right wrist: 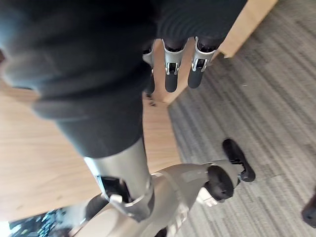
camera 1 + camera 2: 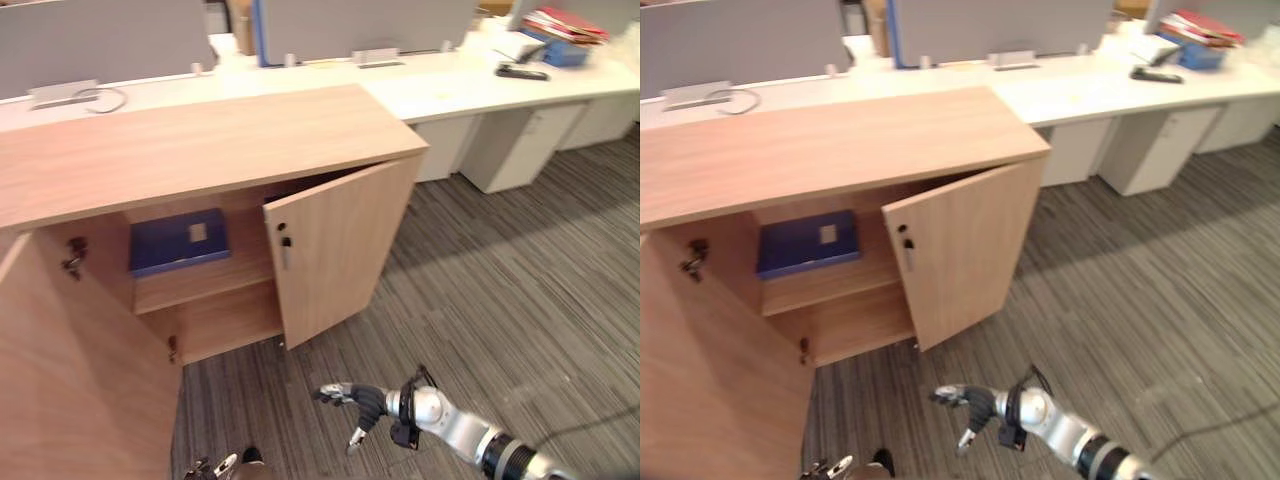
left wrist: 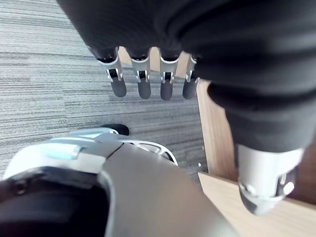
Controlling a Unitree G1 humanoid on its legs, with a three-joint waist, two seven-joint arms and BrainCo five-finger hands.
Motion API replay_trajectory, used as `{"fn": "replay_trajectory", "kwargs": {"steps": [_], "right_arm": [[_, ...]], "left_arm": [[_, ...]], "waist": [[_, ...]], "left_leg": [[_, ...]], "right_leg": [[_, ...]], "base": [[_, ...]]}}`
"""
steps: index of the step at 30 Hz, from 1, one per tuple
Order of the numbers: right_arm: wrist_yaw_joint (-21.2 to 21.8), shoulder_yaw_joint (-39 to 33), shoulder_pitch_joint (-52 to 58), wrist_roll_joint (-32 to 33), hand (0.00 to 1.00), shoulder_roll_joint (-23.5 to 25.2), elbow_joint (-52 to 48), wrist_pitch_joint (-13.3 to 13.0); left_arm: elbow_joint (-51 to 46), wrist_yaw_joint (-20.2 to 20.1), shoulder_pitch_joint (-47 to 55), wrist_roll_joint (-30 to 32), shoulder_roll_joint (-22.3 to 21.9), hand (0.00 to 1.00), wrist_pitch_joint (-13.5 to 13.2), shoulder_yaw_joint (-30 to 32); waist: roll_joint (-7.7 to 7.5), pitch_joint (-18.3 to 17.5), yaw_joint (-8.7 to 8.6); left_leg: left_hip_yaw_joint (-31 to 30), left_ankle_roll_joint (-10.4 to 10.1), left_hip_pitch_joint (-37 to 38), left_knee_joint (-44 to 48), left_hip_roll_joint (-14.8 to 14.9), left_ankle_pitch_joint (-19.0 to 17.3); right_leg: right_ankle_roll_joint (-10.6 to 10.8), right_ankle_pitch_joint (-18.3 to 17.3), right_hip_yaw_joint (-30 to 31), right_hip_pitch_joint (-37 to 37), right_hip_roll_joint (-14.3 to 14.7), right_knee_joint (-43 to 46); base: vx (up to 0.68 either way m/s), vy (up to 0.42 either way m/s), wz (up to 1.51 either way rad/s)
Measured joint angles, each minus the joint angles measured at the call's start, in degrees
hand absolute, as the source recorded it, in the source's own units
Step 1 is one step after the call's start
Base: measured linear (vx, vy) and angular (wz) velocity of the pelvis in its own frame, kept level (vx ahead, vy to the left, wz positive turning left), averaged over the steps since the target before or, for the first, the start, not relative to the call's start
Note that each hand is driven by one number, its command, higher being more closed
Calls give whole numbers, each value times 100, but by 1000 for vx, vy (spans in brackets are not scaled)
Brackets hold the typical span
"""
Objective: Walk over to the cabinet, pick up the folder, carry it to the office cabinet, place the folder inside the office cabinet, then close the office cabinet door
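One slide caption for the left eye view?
Blue folder lies inside the open cabinet; right hand hovers open over the carpet.

Folder point(image 2: 178, 243) on shelf point(image 2: 246, 268) inside cabinet point(image 2: 200, 140)

Blue folder point(image 2: 178, 242); light wood-grain cabinet point(image 2: 200, 140); grey striped carpet point(image 2: 520, 280); white desk point(image 2: 450, 88).

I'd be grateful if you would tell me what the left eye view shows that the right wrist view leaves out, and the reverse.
Left eye view: the blue folder lying flat on a shelf inside the cabinet, both cabinet doors open, and white desks beyond. Right wrist view: the right hand from close up, its fingers straight and holding nothing. Shared: that hand, the cabinet's light wood and the grey carpet.
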Motion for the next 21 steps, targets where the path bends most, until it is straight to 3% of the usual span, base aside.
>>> {"fn": "replay_trajectory", "kwargs": {"steps": [1,2,4,5,8,9,14,16,17,18,19,20,21], "right_arm": [[-116,-178,25,-216,0,178,272,34],[-393,-651,14,-634,0,658,1064,101],[-712,-1098,-64,-1011,0,1104,1866,154],[-1035,-1645,-166,-1192,0,1458,2670,236],[-1554,-2954,-226,-1026,0,1804,3602,461],[-1732,-3545,-224,-879,0,1870,3837,567],[-2274,-4822,9,-698,0,1871,4017,836],[-2360,-5375,309,-684,0,1760,4003,855],[-2379,-5492,428,-626,0,1716,3976,857],[-2397,-5726,611,-544,0,1685,3889,858],[-2397,-6100,768,-277,0,1677,3792,852],[-2424,-6326,779,13,0,1763,3729,793],[-2437,-6340,781,92,0,1796,3672,767]], "left_arm": [[2,26,-13,0,0,0,5,-36],[11,69,-52,-5,-5,0,35,-104],[75,105,-68,-24,-9,0,56,-109],[118,145,-73,-74,-48,0,73,-115],[136,239,-70,-204,-153,0,97,-120],[164,254,-96,-257,-169,0,111,-125],[219,303,-152,-350,-175,0,159,-133],[226,310,-200,-291,-209,0,166,-174],[227,317,-210,-254,-206,0,167,-240],[229,325,-232,-215,-206,0,164,-372],[300,378,-329,-173,-188,0,148,-518],[442,445,-458,-176,-182,0,133,-584],[461,466,-523,-177,-178,0,132,-597]], "waist": [[54,25,-20],[48,109,-26],[90,150,38],[141,163,49],[286,190,94],[321,202,94],[362,228,93],[441,204,45],[456,189,16],[494,171,-37],[564,161,-175],[579,157,-270],[590,151,-297]], "left_leg": [[184,-18,42,-25,1,-59],[212,-34,68,-203,-114,-62],[-1,20,85,-428,-333,-14],[-196,52,205,-764,-591,84],[-508,94,498,-1521,-979,365],[-685,117,456,-1547,-1070,376],[-1462,173,496,-1528,-1492,364],[-2061,323,610,-1525,-1847,323],[-2241,324,635,-1522,-1949,324],[-2578,346,675,-1521,-2082,315],[-3028,660,744,-1515,-2195,324],[-3403,707,782,-1499,-2231,340],[-3569,708,796,-1479,-2211,340]], "right_leg": [[33,15,-150,52,-10,12],[85,14,-412,105,-106,101],[182,29,-590,160,-212,100],[276,55,-798,271,-334,88],[421,91,-1102,428,-498,92],[448,105,-1245,460,-567,107],[677,73,-2020,897,-895,293],[831,-163,-2497,1218,-1423,1032],[759,-227,-2463,1250,-1598,1362],[496,-316,-2218,1211,-1901,2027],[47,-396,-1327,874,-2242,2980],[167,-755,173,398,-2012,3154],[266,-907,881,182,-1780,3110]], "base": [[111,225,113],[78,232,100],[69,217,87],[90,203,74],[94,184,67],[85,147,66],[105,90,87],[127,86,141],[151,109,146],[220,153,166],[204,140,193],[173,104,167],[92,1,144]]}}
